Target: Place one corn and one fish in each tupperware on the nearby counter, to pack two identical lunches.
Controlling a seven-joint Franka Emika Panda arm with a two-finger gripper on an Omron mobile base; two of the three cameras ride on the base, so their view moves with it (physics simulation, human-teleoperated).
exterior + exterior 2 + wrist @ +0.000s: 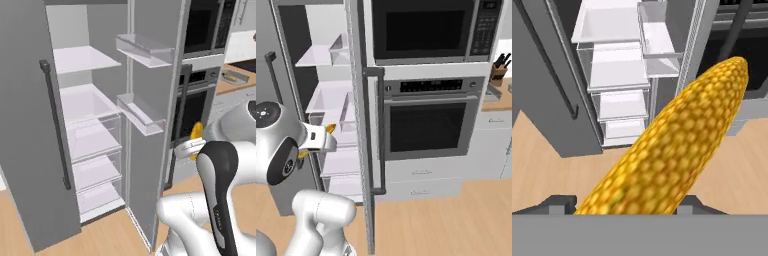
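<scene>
A yellow corn point(677, 145) lies lengthwise between my gripper's dark fingertips point(562, 202) and reaches far up the hand view. My gripper point(627, 205) is shut on it. From the left base, the corn point(196, 131) pokes up out of the white gripper point(191, 146), in front of the oven. From the right base, the corn's tip point(330, 129) sticks out of the gripper point(318, 138) near the open fridge. One grey tupperware point(234, 76) sits on the light-brown counter point(225, 88) at the far right. The fish is out of view.
The grey fridge point(90, 125) stands open, its door point(30, 125) swung right and its white shelves bare. A wall oven point(428, 125) and a microwave point(421, 30) are right of it. A knife block point(498, 67) stands on the counter point(497, 102). Wooden floor lies below.
</scene>
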